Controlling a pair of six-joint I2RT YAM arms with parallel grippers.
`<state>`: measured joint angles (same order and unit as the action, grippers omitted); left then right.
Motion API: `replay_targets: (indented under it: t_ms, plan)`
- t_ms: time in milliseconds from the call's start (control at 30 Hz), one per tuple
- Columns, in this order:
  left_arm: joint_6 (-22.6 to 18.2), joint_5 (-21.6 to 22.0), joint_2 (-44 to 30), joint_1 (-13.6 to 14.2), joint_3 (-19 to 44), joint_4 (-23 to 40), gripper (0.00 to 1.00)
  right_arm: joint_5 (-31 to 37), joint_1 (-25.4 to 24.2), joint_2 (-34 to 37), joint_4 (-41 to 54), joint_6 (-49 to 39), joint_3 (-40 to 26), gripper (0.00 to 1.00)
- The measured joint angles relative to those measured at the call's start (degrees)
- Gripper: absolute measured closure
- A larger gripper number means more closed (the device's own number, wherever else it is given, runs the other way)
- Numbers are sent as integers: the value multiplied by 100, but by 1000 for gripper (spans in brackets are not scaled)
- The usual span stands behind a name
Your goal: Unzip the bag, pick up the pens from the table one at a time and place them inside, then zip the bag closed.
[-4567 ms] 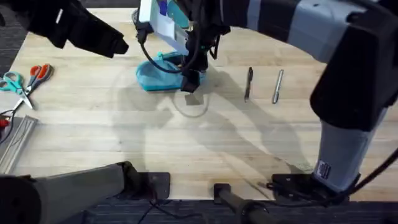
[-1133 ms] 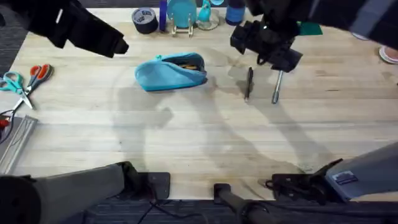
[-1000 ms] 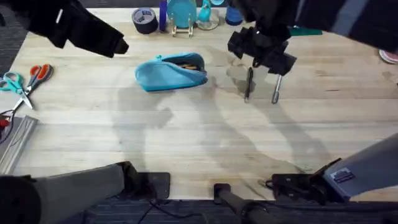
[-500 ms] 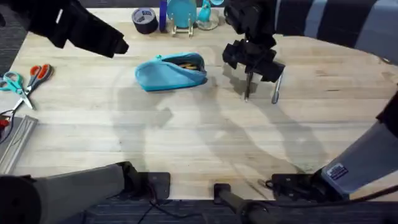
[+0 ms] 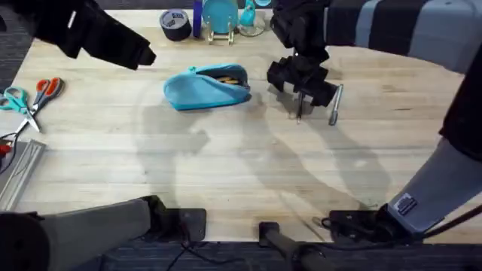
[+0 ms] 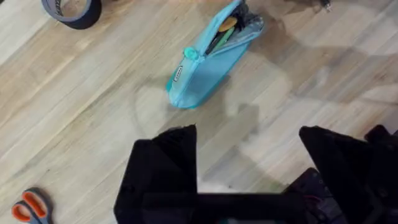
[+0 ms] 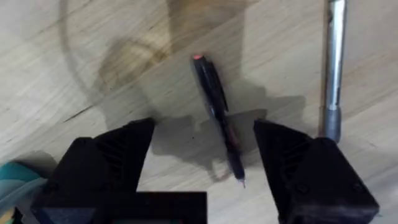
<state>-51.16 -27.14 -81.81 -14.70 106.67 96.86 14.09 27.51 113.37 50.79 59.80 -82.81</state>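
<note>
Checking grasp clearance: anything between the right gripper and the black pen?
Nothing visible. The right gripper is open, its fingers either side of the black pen on bare table. The silver pen lies apart, outside the fingers.

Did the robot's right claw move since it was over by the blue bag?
Yes. The right gripper left the bag and now hangs open over the black pen, beside the silver pen.
</note>
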Motion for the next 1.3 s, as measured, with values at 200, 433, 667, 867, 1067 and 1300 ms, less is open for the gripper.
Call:
replay_targets:
  t_ms: [200, 433, 667, 867, 1067, 1300]
  plan:
    - [0, 0, 0, 0, 0, 0, 4, -129, -26, -36, -151, 2, 122, 32]
    - [-1, 0, -1, 0, 0, 0, 6, -210, -42, -200, -409, 19, 411, 102]
    - [0, 0, 1, 0, 0, 0, 6, -271, -39, -215, -429, -18, 433, 358]
    - [0, 0, 0, 0, 0, 0, 6, -297, -35, -237, -392, -28, 439, 935]
    - [0, 0, 0, 0, 2, 0, 6, -359, -67, -251, -434, -275, 451, 964]
    - [0, 0, 0, 0, 0, 0, 4, -916, -167, -283, -728, -850, 493, 971]
